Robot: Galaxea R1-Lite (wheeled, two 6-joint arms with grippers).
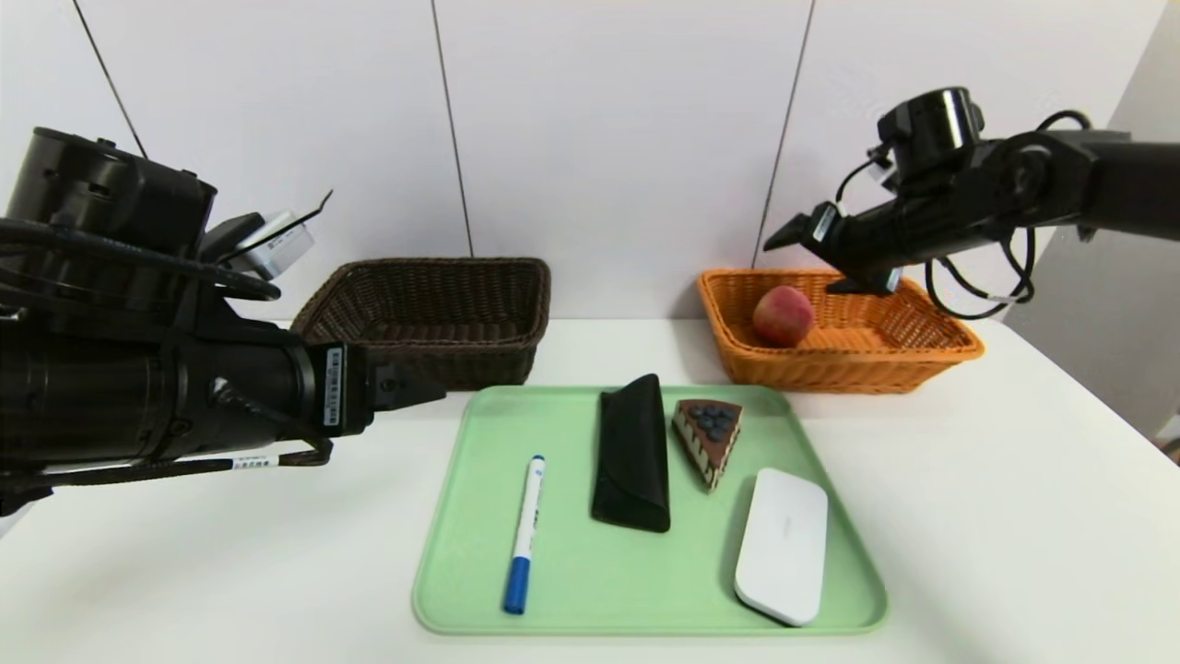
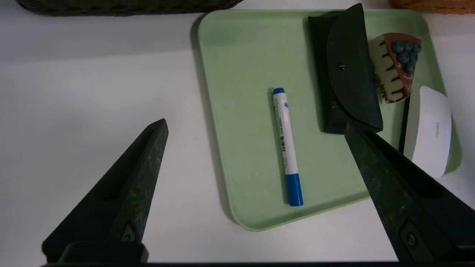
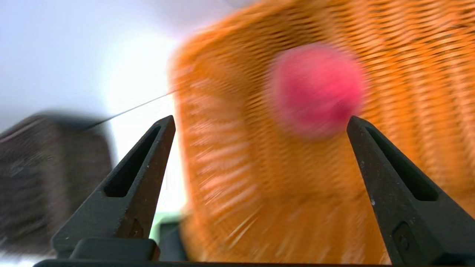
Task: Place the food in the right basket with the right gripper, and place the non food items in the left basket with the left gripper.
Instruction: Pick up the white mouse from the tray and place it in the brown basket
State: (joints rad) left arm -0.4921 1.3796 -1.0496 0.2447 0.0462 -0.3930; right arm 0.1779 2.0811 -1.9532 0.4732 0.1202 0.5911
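The right gripper (image 3: 259,122) is hovering wide open and empty, just above the round pink peach (image 1: 783,315) lying in the woven orange basket (image 1: 931,346). The left gripper (image 2: 256,128) is hanging open too, holding nothing, just left of the smooth green tray (image 2: 241,48).

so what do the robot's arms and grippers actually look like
Both arms are matte black with chunky round joints. The left gripper and right gripper each have two pointed, wedge-shaped black fingers with hollow slots. White barcode stickers mark the wrists, and loose black cables loop beside the right arm.
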